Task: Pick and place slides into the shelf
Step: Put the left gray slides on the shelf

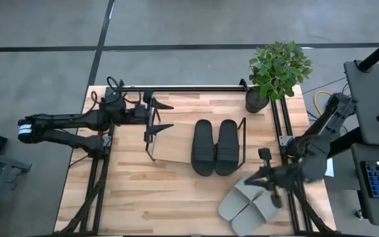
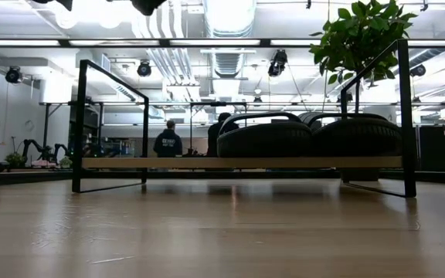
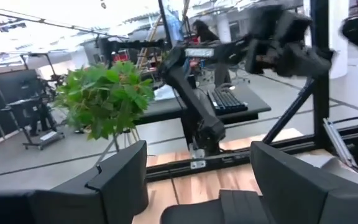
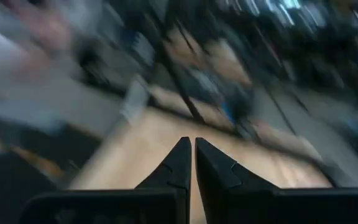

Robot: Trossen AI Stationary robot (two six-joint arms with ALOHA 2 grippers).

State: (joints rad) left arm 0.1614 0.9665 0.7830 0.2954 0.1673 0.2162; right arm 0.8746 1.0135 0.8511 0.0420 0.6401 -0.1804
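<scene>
grey concrete floor (image 1: pixel 176 23) crossed by dark lines, bright ceiling lights (image 2: pixel 230 15), a leafy potted plant (image 1: pixel 278 69).

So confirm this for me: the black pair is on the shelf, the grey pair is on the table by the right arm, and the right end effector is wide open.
One thing is wrong: the right end effector is shut, its two fingers pressed together with nothing between them, as the right wrist view shows. The rest stands: the black pair sits on the shelf, and the grey pair lies on the table by the right arm.
</scene>
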